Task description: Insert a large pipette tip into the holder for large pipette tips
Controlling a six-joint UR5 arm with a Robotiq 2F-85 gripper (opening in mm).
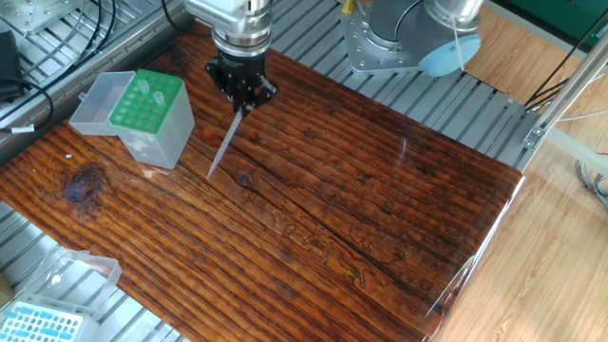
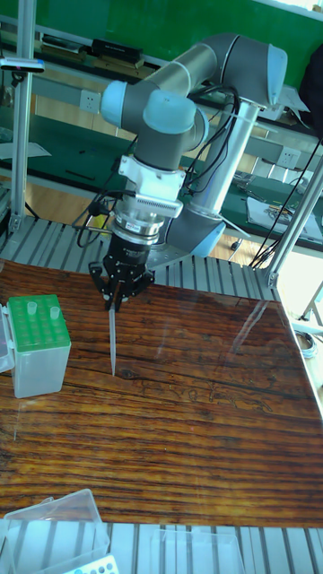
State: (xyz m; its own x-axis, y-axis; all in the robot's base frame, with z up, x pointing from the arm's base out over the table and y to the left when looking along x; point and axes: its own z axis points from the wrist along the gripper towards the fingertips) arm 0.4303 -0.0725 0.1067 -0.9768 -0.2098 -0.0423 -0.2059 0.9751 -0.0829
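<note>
**Kid:** Fixed view first! What is in your hand?

**Arm:** My black two-finger gripper (image 1: 243, 103) is pinching the top of the long thin see-through grey-white pipette tip (image 1: 224, 146). My fingers are pressed together on its wide end. The pointy end hangs down and leans a bit to the side. It is very near the dark brown striped wooden desk (image 1: 380, 218), but I cannot tell if it touches.

**Kid:** Where is the box it goes in?

**Arm:** The clear plastic box with the green top full of round holes (image 1: 149, 115) stands near the far left corner of the desk. Its clear lid (image 1: 100, 103) is flipped open and hangs off the side away from me. Two small tips already stand in the green top. My tip is beside the box, not over it and not touching it.

**Kid:** And from the tall fixed view?

**Arm:** There my gripper (image 2: 115, 303) hangs over the desk (image 2: 197, 421), not far from its back edge. The pipette tip (image 2: 112, 341) points almost straight down. The green-topped box (image 2: 39, 357) sits at the left edge, apart from the tip.

**Kid:** What is that at the bottom?

**Arm:** A smaller clear box with a light blue top (image 1: 43, 324) sits off the desk's front left corner, on the grey metal rails (image 1: 142, 318). Its lid is open too.
</note>
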